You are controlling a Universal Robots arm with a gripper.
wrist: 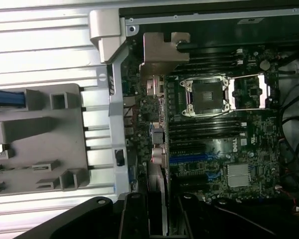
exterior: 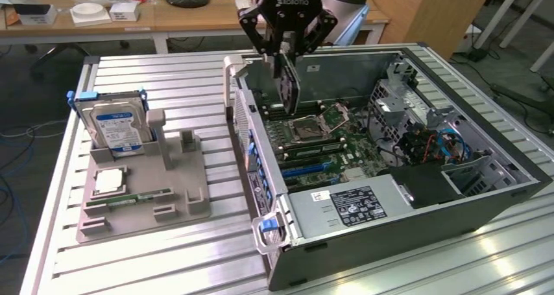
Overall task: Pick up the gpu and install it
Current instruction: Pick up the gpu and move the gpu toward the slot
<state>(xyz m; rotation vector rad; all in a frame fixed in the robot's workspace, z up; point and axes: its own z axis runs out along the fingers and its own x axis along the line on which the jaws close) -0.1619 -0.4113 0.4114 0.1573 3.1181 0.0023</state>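
My gripper (exterior: 286,54) hangs over the open computer case (exterior: 484,198), shut on the gpu (exterior: 290,87). The gpu is a slim dark card that hangs edge-down between the fingers. It is in the air above the motherboard (exterior: 329,146), close to the case wall on the exterior view's left. The wrist view looks down the card's edge, showing the gpu (wrist: 157,194) with its silver bracket between my dark fingers (wrist: 132,219). Beneath it lie the motherboard's (wrist: 214,139) blue and black slots (wrist: 189,159).
A grey parts holder (exterior: 147,191) stands on the slatted table at the exterior view's left. It carries a hard drive with a blue label (exterior: 117,123), a silver chip (exterior: 108,180) and a memory stick (exterior: 130,198). Inside the case are the CPU socket (wrist: 207,94), cables (exterior: 433,146) and the power supply (exterior: 346,204).
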